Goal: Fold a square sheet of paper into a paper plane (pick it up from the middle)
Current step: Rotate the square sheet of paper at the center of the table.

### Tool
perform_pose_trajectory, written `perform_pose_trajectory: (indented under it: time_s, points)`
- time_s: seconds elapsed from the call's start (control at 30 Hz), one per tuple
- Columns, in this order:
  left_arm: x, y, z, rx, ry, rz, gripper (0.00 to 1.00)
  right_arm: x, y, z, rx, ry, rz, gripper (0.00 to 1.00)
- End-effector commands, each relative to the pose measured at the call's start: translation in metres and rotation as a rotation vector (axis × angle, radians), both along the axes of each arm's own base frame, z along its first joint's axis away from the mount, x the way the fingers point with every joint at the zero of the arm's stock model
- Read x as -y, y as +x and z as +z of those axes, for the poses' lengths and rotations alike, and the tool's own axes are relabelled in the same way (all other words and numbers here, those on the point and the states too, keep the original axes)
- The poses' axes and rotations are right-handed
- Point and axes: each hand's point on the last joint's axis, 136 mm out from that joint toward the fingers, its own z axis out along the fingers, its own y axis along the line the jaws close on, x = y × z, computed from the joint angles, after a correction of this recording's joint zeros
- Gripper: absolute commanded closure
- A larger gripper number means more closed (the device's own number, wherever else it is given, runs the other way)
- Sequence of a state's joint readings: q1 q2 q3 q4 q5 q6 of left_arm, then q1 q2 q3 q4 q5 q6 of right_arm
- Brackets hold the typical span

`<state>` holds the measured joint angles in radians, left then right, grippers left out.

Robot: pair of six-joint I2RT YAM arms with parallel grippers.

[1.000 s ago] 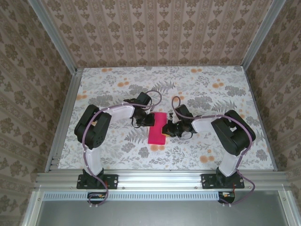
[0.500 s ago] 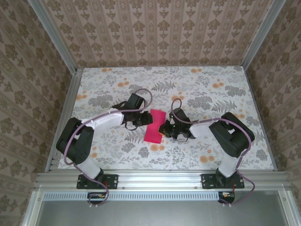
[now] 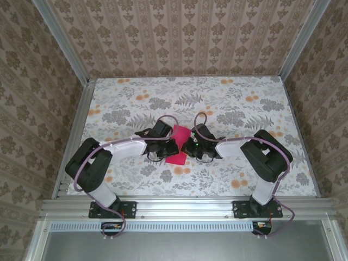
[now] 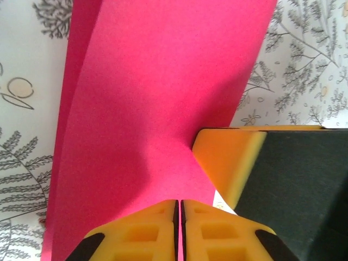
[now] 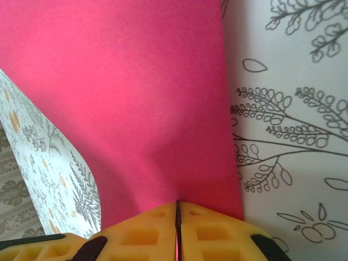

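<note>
The magenta-red sheet of paper (image 3: 180,134) sits mid-table as a narrow folded strip, pinched from both sides. My left gripper (image 3: 169,147) comes in from the left and my right gripper (image 3: 189,148) from the right. In the left wrist view the paper (image 4: 152,98) bulges upward, and the left gripper (image 4: 179,202) is shut on its near edge. One yellow pad (image 4: 228,157) of the right gripper presses in beside it. In the right wrist view the right gripper (image 5: 177,204) is shut, a thin line of the paper (image 5: 136,98) showing between its pads.
The table (image 3: 244,109) has a grey and orange floral cloth. Aluminium rails (image 3: 185,204) run along the near edge and up both sides. Patterned walls close in the back and sides.
Both grippers have closed in toward each other at the paper. The left arm has moved toward the near edge of the table. The strip has shifted slightly and buckled between them.
</note>
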<state>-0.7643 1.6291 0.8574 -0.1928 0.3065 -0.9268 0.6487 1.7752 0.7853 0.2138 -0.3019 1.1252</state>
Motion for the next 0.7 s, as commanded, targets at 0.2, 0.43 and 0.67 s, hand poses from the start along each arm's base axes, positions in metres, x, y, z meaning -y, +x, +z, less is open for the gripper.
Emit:
perform_pose_trajectory:
  time_s: [0.2,0.43,0.67]
  points:
    - [-0.012,-0.012,-0.028,-0.076,0.094,0.021,0.90,0.006,0.017,0.021,0.121,-0.044,0.161,0.90]
    - [-0.012,-0.013,-0.030,-0.087,0.119,-0.003,0.90,0.009,0.040,0.018,0.147,-0.143,0.314,0.90]
    - [-0.007,-0.010,-0.023,-0.073,0.109,-0.025,0.89,0.008,0.056,0.008,0.126,-0.192,0.346,0.90]
